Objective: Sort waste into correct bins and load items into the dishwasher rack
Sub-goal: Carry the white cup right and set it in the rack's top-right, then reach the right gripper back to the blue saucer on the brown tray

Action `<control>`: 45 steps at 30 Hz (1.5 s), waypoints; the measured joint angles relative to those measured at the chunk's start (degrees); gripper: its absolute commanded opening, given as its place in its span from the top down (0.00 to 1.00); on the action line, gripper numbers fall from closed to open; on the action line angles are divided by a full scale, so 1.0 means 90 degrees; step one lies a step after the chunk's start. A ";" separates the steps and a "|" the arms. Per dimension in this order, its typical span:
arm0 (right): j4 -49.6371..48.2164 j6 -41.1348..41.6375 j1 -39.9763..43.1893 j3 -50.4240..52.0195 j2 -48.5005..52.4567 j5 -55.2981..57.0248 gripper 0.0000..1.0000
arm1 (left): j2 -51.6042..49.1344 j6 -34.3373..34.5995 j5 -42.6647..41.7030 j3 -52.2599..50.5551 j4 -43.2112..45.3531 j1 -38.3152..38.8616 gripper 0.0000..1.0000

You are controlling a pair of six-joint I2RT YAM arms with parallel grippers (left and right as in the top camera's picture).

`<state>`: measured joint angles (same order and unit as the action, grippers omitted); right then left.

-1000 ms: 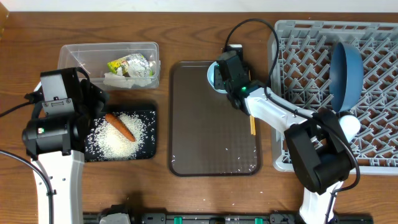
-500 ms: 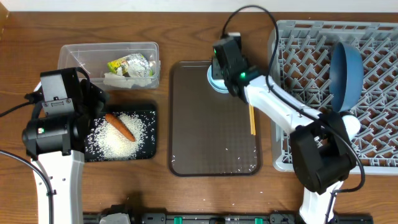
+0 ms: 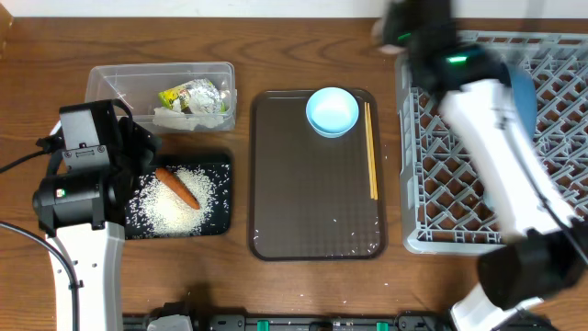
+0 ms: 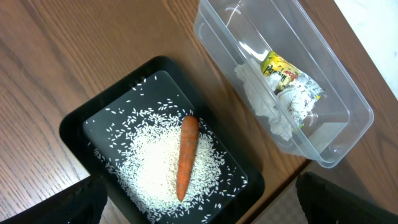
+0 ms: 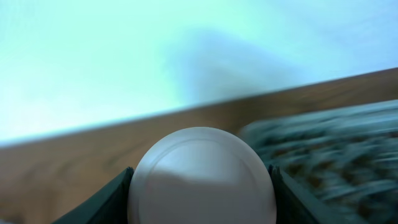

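Note:
My right gripper (image 5: 200, 196) is shut on a pale whitish cup (image 5: 200, 162); the cup's round base fills the space between both fingers. From overhead the right arm is a blur over the grey dishwasher rack (image 3: 560, 55), with its gripper (image 3: 413, 23) near the rack's far-left corner. The arm hides most of the dark-blue bowl (image 3: 522, 83). A small light-blue bowl (image 3: 332, 111) and chopsticks (image 3: 371, 152) lie on the brown tray (image 3: 294, 184). My left gripper (image 4: 205, 211) hangs open above the black tray (image 4: 74, 127), which holds the rice (image 4: 149, 174) and a carrot (image 4: 186, 157).
The clear tub (image 3: 110, 83) at the back left holds the yellow-green wrapper (image 3: 188, 95) and the white tissue (image 3: 179, 118). A few stray rice grains dot the brown tray near its front edge. The left arm's body (image 3: 78, 184) stands beside the black tray.
The right arm has swung from over the light-blue bowl up and right to the rack's far-left corner, with the cup in its grip. The bowl now shows fully. The left arm is still.

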<state>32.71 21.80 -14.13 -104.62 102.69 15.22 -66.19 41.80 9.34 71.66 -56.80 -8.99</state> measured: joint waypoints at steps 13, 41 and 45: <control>0.1190 -0.0338 0.3211 -0.0284 -0.1239 0.0087 0.56 | -0.0002 0.0000 0.0000 0.0000 0.0000 0.0000 0.01; 0.2390 -0.0673 0.4629 -0.0107 0.1241 0.0063 0.37 | -0.0002 0.0000 0.0000 0.0000 0.0000 0.0000 0.01; 0.2450 -0.0678 0.4629 -0.0107 0.1248 0.0066 0.33 | -0.0002 0.0002 0.0000 0.0000 0.0000 0.0000 0.01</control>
<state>54.76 15.70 27.53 -105.58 113.93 15.81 -66.22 41.82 9.34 71.66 -56.80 -8.99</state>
